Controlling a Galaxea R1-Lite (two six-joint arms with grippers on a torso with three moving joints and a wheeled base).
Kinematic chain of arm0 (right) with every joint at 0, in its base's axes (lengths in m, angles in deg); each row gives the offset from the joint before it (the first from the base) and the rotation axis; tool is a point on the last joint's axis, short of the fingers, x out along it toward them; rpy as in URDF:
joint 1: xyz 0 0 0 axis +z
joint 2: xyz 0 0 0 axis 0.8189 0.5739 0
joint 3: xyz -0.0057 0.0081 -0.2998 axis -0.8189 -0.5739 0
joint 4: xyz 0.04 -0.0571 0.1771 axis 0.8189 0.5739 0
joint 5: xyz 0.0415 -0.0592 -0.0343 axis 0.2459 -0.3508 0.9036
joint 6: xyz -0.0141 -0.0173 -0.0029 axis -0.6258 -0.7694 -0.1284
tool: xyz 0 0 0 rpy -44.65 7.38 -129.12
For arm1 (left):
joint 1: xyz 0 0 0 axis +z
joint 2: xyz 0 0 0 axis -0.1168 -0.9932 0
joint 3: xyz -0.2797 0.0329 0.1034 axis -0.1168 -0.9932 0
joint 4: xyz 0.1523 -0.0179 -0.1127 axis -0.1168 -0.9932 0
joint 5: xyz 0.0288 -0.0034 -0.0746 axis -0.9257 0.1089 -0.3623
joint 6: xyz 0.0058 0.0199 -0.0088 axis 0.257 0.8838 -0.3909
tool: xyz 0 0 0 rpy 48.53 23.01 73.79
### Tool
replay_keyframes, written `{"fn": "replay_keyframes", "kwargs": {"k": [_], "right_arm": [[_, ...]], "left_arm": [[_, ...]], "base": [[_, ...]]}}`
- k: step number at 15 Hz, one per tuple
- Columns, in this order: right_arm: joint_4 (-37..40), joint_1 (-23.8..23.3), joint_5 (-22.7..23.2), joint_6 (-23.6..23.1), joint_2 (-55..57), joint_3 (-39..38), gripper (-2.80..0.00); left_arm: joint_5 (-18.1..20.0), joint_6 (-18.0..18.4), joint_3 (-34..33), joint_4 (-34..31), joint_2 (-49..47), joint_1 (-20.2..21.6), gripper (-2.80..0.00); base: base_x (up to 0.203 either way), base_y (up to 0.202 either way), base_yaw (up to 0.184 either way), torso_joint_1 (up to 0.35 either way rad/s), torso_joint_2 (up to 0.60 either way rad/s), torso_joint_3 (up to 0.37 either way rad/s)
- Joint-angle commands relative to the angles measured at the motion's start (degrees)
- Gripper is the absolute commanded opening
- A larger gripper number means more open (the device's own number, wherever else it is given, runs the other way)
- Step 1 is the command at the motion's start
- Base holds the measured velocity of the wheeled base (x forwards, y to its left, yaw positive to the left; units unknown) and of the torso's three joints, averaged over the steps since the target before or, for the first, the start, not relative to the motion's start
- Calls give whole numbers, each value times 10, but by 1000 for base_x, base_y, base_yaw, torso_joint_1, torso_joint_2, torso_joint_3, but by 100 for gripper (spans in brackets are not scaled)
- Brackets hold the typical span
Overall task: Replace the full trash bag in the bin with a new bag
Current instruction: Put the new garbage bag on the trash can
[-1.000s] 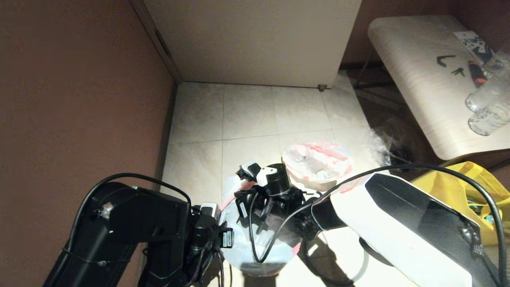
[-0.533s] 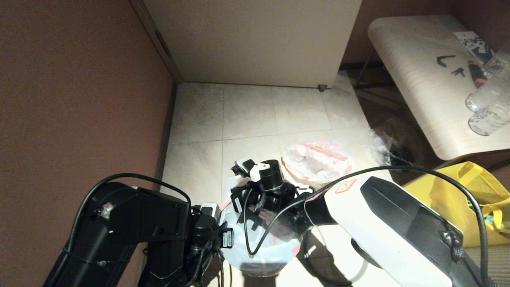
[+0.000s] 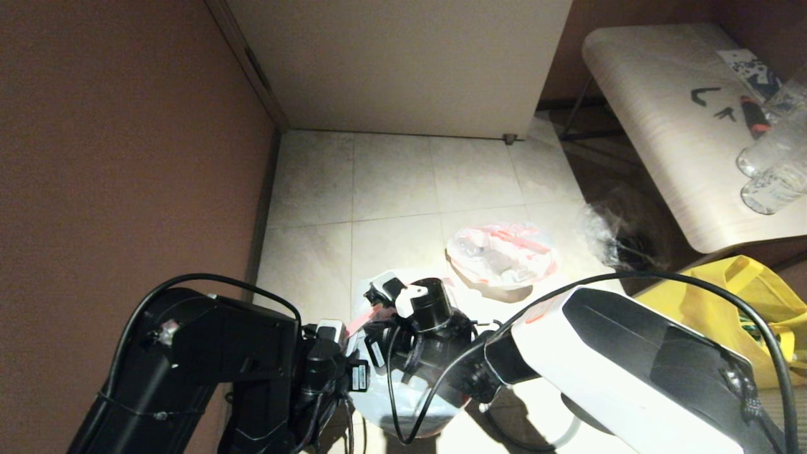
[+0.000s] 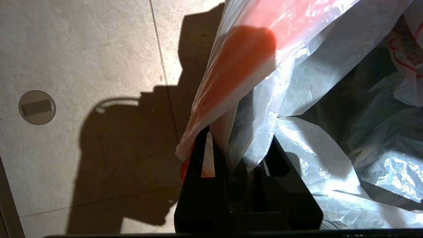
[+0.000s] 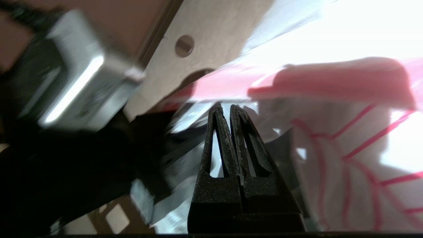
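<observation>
— Two grippers, one bag. Why are both bunched up down there by the wall?

— My guess is they're spreading the new bag [image 3: 378, 384] over the bin, which I can't actually see under the plastic. The left gripper [image 4: 228, 155] pins the pinkish-red edge so that side stays put, and the right gripper [image 5: 226, 110] works along the rim close beside it.

— Is the left one really holding it?

— Yes. Its jaws are narrowed onto a fold of the film; the plastic runs up between the fingers [image 4: 198, 165] and fans out above them.

— And the right?

— Its jaws are pressed together, tips touching, right at the red strip. Whether any film is caught between them, I can't tell.

— Where's the full bag [image 3: 502, 255]?

— On the floor [image 3: 391, 176] beyond the arms, well apart from both grippers, a crumpled white and pink bundle. So the old one is out, and lining is the step in hand.

— What's the risk?

— Thin film. Pull too hard and it could tear or slip from the left grip.
</observation>
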Motion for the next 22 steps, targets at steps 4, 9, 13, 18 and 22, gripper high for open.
{"fn": "replay_keyframes", "kwargs": {"k": [4, 9, 13, 18, 22], "right_arm": [[47, -23, 1, -3, 42, 114, -280], [100, -42, 0, -4, 61, 194, -280], [99, -65, 0, -9, 68, 203, -280], [44, -101, 4, -5, 74, 205, -280], [33, -130, 2, 8, 84, 200, -280]], "left_arm": [[0, -2, -1, 5, 2, 0, -280], [-1, -2, -1, 5, 2, 0, -280], [-1, -1, -2, 5, 2, 0, -280], [-1, -1, -2, 5, 1, 0, -280], [-2, -1, 3, 5, 0, 4, -280]], "base": [[0, 0, 0, 0, 0, 0], [0, 0, 0, 0, 0, 0], [0, 0, 0, 0, 0, 0], [0, 0, 0, 0, 0, 0], [0, 0, 0, 0, 0, 0]]}}
